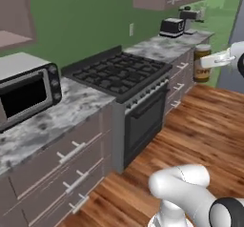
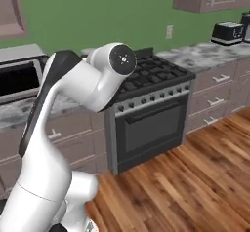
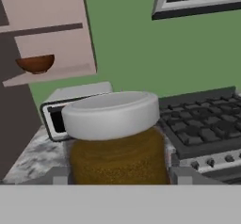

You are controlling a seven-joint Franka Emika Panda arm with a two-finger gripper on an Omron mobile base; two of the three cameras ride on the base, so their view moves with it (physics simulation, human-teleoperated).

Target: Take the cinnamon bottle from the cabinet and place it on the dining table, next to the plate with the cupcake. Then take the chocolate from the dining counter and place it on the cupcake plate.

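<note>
pincer (image 1: 215, 59): closed on the cinnamon bottle, a finger on each side of the jar.
cinnamon bottle (image 1: 202, 63): upright in the pincer, held in the air above the wood floor (image 1: 200, 130), well short of the lower drawers at the far end of the bench (image 1: 167, 45); pale lid up, orange-brown label facing out.
cabinet (image 3: 47, 35): open shelves in the hand view, a brown bowl (image 3: 35, 64) on one.
stove (image 1: 119, 73): black, between bench stretches.
toaster oven (image 1: 28, 90): on the near bench.
</note>
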